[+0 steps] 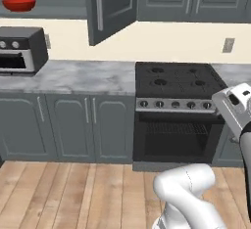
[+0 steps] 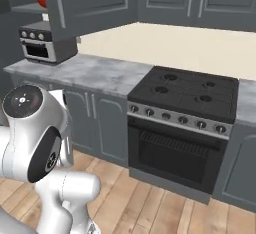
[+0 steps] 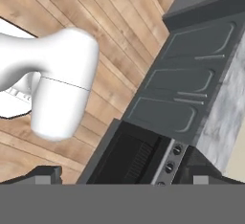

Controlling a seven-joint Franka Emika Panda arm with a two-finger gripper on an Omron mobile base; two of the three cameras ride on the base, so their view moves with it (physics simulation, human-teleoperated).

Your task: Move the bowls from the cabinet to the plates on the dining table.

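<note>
My arm [image 1: 188,189] is folded low at the stove [image 1: 176,83], end effector [image 3: 119,177] spread, empty, aimed at the floor; red bowl [image 1: 18,4] sits far up-left in the open cabinet [image 1: 110,8].

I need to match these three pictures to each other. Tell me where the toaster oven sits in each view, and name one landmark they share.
Left base view: toaster oven at the far left edge, on the marble counter.
Right base view: upper left, on the same counter's far end.
Hand view: not in it.
Shared landmark: the black stove with its row of knobs, right of the counter in both base views, at the bottom centre of the hand view.
</note>
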